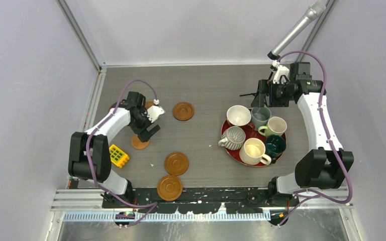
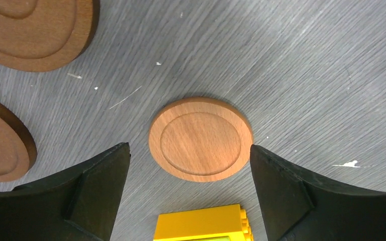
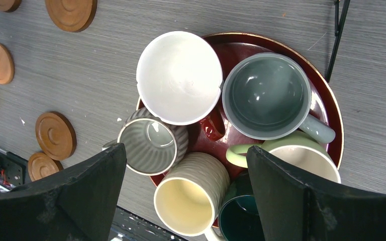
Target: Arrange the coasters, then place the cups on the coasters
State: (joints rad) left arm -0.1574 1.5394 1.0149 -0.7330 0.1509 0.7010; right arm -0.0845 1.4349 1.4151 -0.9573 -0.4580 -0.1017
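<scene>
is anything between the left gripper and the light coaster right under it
Nothing visible does. The left gripper hangs open above the light coaster, which lies flat between its fingers in the wrist view. The yellow block lies beside the coaster, apart from it, not over it.

Both arms look alike to me: my left arm point(image 1: 111, 122) and right arm point(image 1: 314, 113) wear white shell links between chunky black joint housings point(image 1: 88, 155). A purple cable point(image 1: 323, 75) loops along each (slack near the wrists). From the wrist cameras, the fingers point(image 2: 93, 193) are matte black, broad wedges.
</scene>
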